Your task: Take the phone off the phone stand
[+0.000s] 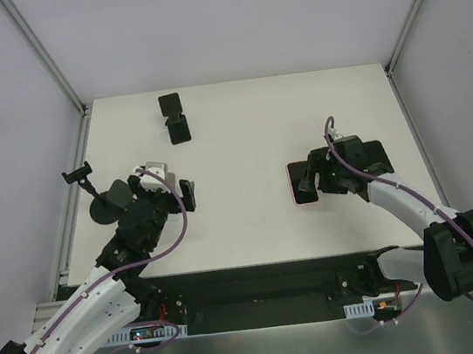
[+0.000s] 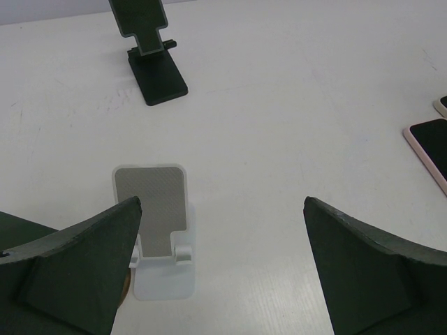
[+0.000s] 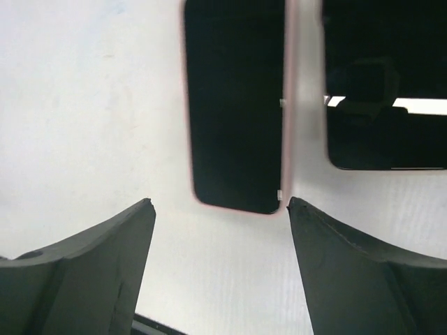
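Top external: pink-cased phone (image 1: 298,188) lies flat on the surface (image 1: 240,141), right of centre, well apart from every stand. Right end effector (image 1: 308,183) sits over its right part. Second phone (image 1: 376,155), dark, lies flat just beside the pink one on the right, partly covered by the arm.

Right wrist: fingers (image 3: 91,265) spread wide with nothing between them. Tips flank the near end of the pink-cased phone, no contact visible. The two phones lie side by side with a narrow gap, long edges roughly parallel.

Left wrist: left end effector (image 2: 222,209) is also spread wide and holds nothing. White phone stand (image 2: 157,230) is upright just ahead of it, close to the left-hand finger, cradle bare. Black phone stand (image 2: 150,66) is further back, upright, cradle bare too. Edge of the pink-cased phone shows at far right.

Clamp stand (image 1: 99,205) on a round black base sits near the surface's left edge, beside the left arm.
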`<control>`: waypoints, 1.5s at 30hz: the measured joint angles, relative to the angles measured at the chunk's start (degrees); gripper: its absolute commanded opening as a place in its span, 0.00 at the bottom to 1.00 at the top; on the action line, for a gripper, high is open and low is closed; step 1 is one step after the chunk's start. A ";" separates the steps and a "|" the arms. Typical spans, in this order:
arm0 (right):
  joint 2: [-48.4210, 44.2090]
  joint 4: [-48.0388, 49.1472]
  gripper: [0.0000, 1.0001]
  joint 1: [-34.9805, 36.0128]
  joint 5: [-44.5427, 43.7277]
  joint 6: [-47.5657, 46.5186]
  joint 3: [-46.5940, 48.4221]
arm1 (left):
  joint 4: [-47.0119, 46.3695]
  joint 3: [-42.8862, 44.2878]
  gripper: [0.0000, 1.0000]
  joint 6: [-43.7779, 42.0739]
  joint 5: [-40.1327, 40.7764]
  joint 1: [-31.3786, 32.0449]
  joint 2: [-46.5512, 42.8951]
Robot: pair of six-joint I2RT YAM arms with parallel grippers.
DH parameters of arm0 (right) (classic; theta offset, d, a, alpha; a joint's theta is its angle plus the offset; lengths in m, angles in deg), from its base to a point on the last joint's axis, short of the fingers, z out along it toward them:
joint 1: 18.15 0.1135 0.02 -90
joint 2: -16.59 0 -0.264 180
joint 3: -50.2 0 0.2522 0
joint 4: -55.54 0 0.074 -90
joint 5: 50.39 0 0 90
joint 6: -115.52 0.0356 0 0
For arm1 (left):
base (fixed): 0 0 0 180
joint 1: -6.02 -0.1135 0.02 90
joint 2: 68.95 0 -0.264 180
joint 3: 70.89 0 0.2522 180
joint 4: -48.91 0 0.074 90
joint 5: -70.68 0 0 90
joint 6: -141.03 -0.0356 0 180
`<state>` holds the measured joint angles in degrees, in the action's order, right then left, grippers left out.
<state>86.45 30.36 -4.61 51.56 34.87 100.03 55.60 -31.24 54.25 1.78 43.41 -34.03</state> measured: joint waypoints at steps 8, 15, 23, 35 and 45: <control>-3.21 -3.85 0.84 12.98 -5.31 2.82 2.47 | -0.04 0.00 0.99 0.00 -0.02 0.02 0.33; -5.20 -5.53 0.80 19.58 -11.43 11.02 -2.05 | -0.04 0.00 0.99 0.00 -0.02 0.00 0.33; 0.79 -2.36 0.72 22.23 -13.79 15.21 -2.86 | 0.00 0.00 0.99 0.09 -0.09 0.00 1.22; 8.26 3.41 0.66 22.77 -20.74 18.56 -0.07 | 0.02 0.02 0.99 0.09 -0.04 0.00 1.18; 11.23 3.76 0.66 21.66 -23.56 17.92 2.27 | 0.02 0.11 0.99 0.07 -0.04 0.02 1.11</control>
<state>97.69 34.12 17.05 28.00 52.79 102.30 55.62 -31.13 54.31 1.74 43.43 -32.91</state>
